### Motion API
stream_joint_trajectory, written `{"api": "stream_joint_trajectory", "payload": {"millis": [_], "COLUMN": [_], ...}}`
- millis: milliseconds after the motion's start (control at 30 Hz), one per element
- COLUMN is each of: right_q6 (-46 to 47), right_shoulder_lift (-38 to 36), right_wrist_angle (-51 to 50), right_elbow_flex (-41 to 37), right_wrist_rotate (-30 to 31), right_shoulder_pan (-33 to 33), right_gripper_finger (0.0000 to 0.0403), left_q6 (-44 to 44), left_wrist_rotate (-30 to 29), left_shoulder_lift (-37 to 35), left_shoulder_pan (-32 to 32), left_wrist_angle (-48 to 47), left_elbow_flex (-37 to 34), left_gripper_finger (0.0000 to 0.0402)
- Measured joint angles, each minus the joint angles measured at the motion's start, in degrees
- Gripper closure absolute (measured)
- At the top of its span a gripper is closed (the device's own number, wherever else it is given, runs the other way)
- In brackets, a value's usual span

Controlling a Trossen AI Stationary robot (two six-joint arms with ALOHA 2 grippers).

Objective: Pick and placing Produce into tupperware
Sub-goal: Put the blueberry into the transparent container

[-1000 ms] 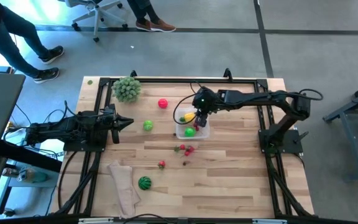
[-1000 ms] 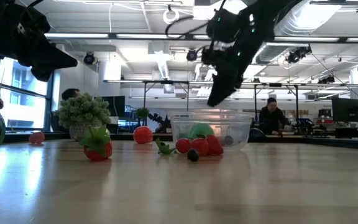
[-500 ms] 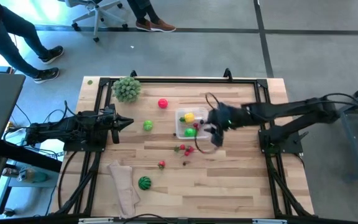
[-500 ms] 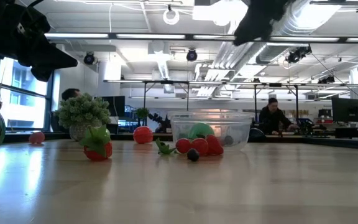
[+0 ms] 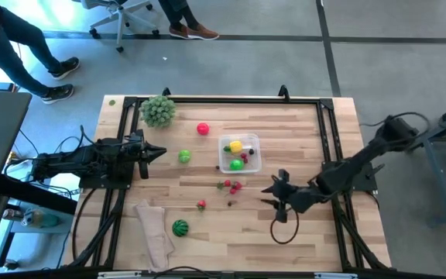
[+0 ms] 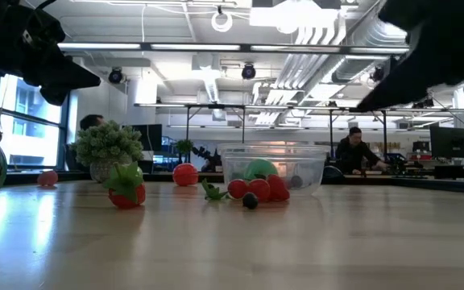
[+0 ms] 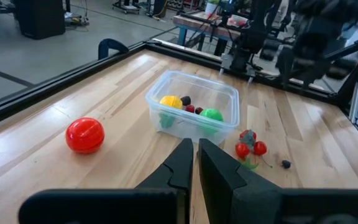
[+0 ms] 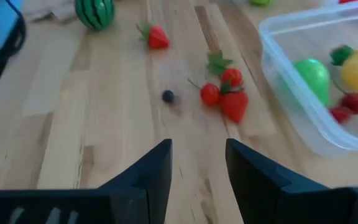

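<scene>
We see a bench (image 5: pixel 300 124) of pale wooden planks with a visible grain, edged by a dark metal frame. The tupperware (image 5: pixel 239 153) sits near its middle: clear, thin-walled plastic, square with rounded corners and a rolled rim. Inside it lie a yellow fruit (image 5: pixel 235 145), a smooth green fruit (image 5: pixel 237 163) and a few small dark-red berries.

The rest of the produce is glossy moulded plastic scattered on the bench. A small cluster of red fruits (image 5: pixel 231 186) with a green leaf lies just beside the tupperware, with a tiny dark berry (image 5: pixel 231 203) near it. A strawberry (image 5: pixel 201 204) and a striped green watermelon ball (image 5: pixel 180 228) sit farther toward the front. A round red fruit (image 5: pixel 202 129) and a green fruit (image 5: pixel 184 156) lie on the left side.

A knobbly pale-green leafy ball (image 5: pixel 158 111) stands at the far left corner, and a crumpled beige cloth (image 5: pixel 153 231) lies by the watermelon.

The right gripper (image 5: pixel 276 193) hangs above the bench, apart from the tupperware, jaws spread and empty. The left gripper (image 5: pixel 159 151) waits at the left side, jaws pressed together, holding nothing. We can read no writing anywhere.
</scene>
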Motion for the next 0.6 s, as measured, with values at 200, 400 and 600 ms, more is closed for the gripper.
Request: {"api": "stream_joint_trajectory", "payload": {"millis": [200, 400, 600], "right_q6": [-5.88, -7.43, -8.03], "right_shoulder_lift": [11.02, 21.01, 27.08], "right_wrist_angle": [11.39, 15.4, 15.64], "right_elbow_flex": [-3.32, 0.07, 3.94], "right_wrist_rotate": [1.09, 0.81, -3.69], "right_shoulder_pan": [-3.11, -7.47, -11.24], "right_gripper_finger": [0.0261, 0.0261, 0.0261], "left_q6": [0.0, -0.01, -0.02], "left_wrist_rotate": [0.0, 0.0, 0.0], "left_shoulder_lift": [-0.02, -0.02, -0.02], "left_shoulder_pan": [0.01, 0.0, 0.0], "left_wrist_angle": [-0.04, 0.0, 0.0], "left_elbow_flex": [0.0, 0.0, 0.0], "left_gripper_finger": [0.0385, 0.0385, 0.0385]}}
